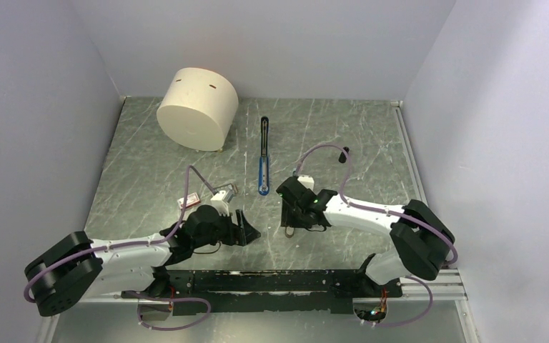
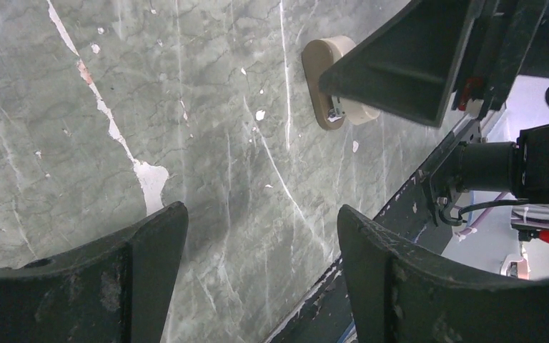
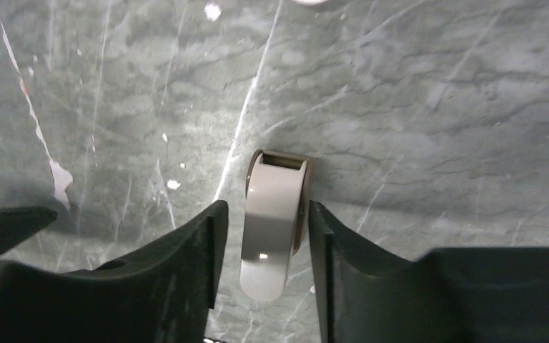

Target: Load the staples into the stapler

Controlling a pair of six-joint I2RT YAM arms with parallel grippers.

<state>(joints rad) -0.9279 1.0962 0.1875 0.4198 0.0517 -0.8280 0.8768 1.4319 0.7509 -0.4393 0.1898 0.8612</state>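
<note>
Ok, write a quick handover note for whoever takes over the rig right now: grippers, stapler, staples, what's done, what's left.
Left gripper: open, empty, over the table.
Right gripper: open, jaws astride a small beige oval piece, with a gap on one side, so not clamped.
Stapler: opened out flat mid-table; neither gripper touches it.
Staple box: on the table beside the left arm.
Done: stapler opened.
Left: fetch the staples, load them, close the stapler.
</note>
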